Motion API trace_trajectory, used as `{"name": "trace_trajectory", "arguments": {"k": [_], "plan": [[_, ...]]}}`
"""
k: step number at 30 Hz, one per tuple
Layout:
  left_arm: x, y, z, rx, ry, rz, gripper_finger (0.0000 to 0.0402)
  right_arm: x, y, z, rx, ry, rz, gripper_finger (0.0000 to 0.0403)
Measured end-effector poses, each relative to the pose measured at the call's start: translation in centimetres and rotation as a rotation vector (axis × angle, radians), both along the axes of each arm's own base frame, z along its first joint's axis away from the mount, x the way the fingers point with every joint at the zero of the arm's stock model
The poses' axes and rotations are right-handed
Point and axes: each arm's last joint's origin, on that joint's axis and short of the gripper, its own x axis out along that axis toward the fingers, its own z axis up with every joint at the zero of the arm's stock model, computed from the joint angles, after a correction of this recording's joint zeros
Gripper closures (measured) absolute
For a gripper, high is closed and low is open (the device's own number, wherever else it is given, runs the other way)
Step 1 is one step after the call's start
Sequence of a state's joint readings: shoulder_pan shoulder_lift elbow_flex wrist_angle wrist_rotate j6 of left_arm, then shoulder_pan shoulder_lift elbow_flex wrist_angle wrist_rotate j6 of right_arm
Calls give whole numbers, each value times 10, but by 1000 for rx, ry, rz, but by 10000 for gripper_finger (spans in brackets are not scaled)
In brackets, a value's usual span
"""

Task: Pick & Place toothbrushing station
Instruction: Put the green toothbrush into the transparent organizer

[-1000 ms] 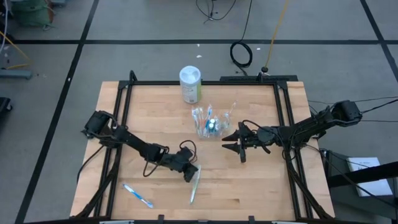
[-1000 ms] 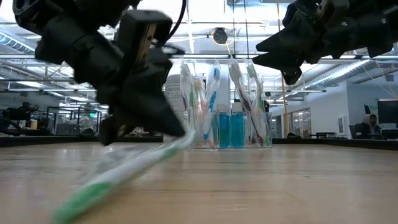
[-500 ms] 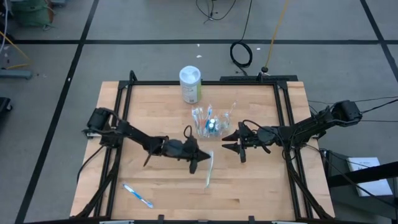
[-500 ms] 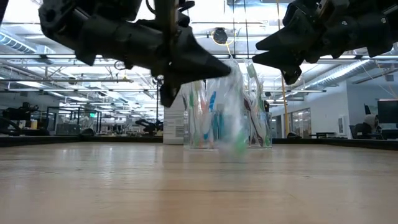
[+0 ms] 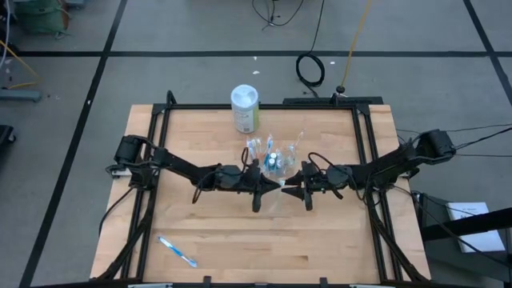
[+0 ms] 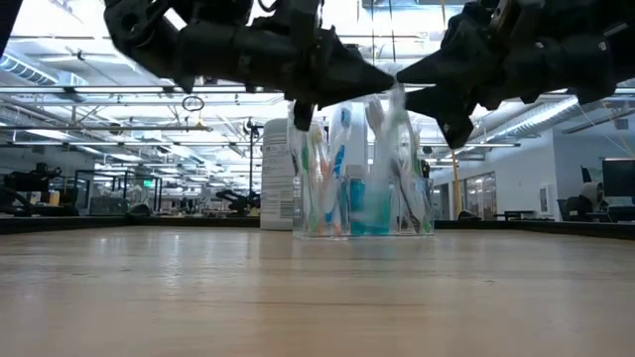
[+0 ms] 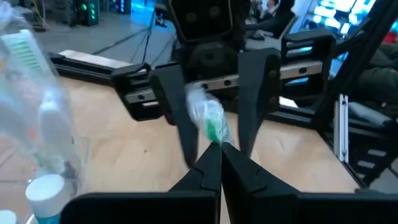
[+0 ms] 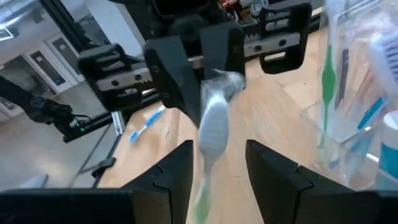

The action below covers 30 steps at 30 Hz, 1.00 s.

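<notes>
My left gripper (image 5: 261, 186) is shut on a green-and-white toothbrush (image 7: 208, 118) in a clear wrapper, held above the table just near of the clear cup (image 5: 272, 160). The cup holds several toothbrushes and teal tubes. My right gripper (image 5: 290, 186) faces the left one tip to tip and is open. Its fingers stand on either side of the brush's free part (image 8: 214, 130); I cannot tell if they touch it. A blue toothbrush (image 5: 177, 251) lies flat on the table at the near left. My left gripper pinches the wrapped toothbrush between its two fingers at a green stretch (image 7: 215, 135). The fingers come level from the table's left. The brush is lifted clear of the table and sticks out past the fingertips, in between my right gripper's fingers.
A tall white-lidded, green-labelled canister (image 5: 245, 108) stands at the table's far edge, left of the cup. Both arms meet over the table's middle. Bare wood lies along the near edge right of the blue toothbrush.
My left gripper has lifted the green toothbrush off the table and carried it up and toward the right and far side, to my right gripper beside the cup. The brush lay slanting on the table and is now clear of it. My right gripper has edged left toward it.
</notes>
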State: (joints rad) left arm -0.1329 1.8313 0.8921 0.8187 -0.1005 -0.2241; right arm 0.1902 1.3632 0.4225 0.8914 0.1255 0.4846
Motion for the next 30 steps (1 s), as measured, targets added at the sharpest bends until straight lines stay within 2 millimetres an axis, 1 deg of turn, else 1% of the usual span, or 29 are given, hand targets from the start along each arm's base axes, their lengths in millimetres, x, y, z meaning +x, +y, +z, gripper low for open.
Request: {"name": "trace_trajectory", "arguments": {"k": [6, 9, 15, 19, 22, 27, 30], "plan": [[7, -2, 3, 25, 72, 3, 394, 4, 1, -3, -22, -38, 0, 264], [7, -2, 4, 28, 71, 7, 399, 4, 1, -4, -35, -29, 1, 264], [7, -2, 5, 24, 56, 17, 392, 4, 1, -6, -54, -10, 6, 264], [7, -2, 4, 24, 63, 8, 399, 4, 1, -4, -58, -26, 5, 264], [7, -2, 5, 25, 61, 19, 392, 4, 1, -5, -58, -17, 24, 264], [6, -1, 13, 21, 14, 40, 399, 4, 2, -7, -55, 4, 58, 264], [5, -2, 18, 21, 8, 46, 394, 4, 2, -7, -56, 1, 56, 273]]}}
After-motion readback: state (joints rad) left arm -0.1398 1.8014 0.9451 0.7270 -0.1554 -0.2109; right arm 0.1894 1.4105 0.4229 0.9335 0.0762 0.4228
